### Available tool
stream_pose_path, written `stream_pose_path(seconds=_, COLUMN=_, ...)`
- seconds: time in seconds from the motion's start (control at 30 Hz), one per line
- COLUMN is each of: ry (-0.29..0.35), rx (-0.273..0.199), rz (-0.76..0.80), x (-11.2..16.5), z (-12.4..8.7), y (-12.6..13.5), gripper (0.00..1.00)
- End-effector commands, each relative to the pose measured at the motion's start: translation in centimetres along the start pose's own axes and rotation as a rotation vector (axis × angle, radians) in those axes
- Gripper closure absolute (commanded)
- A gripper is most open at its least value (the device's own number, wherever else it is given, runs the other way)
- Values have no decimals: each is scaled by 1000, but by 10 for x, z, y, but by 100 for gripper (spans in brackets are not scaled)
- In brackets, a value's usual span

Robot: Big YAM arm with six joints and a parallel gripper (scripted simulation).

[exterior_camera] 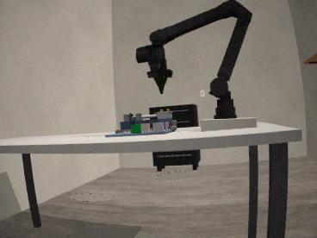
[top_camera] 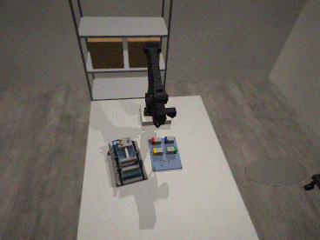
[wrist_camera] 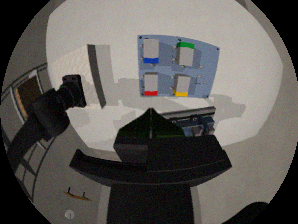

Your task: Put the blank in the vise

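Observation:
The blank with the red end (top_camera: 155, 141) lies on the blue plate (top_camera: 165, 155) at its far left corner, with the blue-ended (top_camera: 169, 139), yellow-ended (top_camera: 157, 150) and green-ended (top_camera: 171, 150) blanks beside it. In the wrist view the red-ended blank (wrist_camera: 150, 86) lies flat on the plate (wrist_camera: 177, 66). The milling vise (top_camera: 126, 160) stands left of the plate. My gripper (exterior_camera: 161, 88) (top_camera: 157, 123) is shut with nothing between its fingers. It hangs high above the table, over the far edge of the plate. Its closed fingers (wrist_camera: 150, 124) cover part of the vise in the wrist view.
The arm's white base block (top_camera: 154, 116) sits at the far side of the table. A metal shelf unit (top_camera: 123, 48) stands behind the table. The table's edges lie to the left and right of the vise and plate.

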State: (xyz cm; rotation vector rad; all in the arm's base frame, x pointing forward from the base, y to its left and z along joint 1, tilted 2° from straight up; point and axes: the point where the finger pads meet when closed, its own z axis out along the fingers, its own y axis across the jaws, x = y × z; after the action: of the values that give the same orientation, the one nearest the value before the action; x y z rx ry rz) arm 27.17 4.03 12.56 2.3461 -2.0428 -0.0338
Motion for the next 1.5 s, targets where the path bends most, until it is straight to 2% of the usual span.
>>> stream_pose_path(seconds=0.0, ry=-5, rx=34, rz=-10, x=0, z=-6, y=-9, gripper=100)
stream_pose_path(seconds=0.2, ry=-5, rx=34, rz=-10, x=0, z=-6, y=-9, gripper=100)
stream_pose_path(seconds=0.23, ry=-5, rx=34, rz=-10, x=0, z=-6, y=-9, gripper=36)
stream_pose_path(seconds=1.47, ry=-5, rx=26, rz=-10, x=0, z=-3, y=-6, gripper=36)
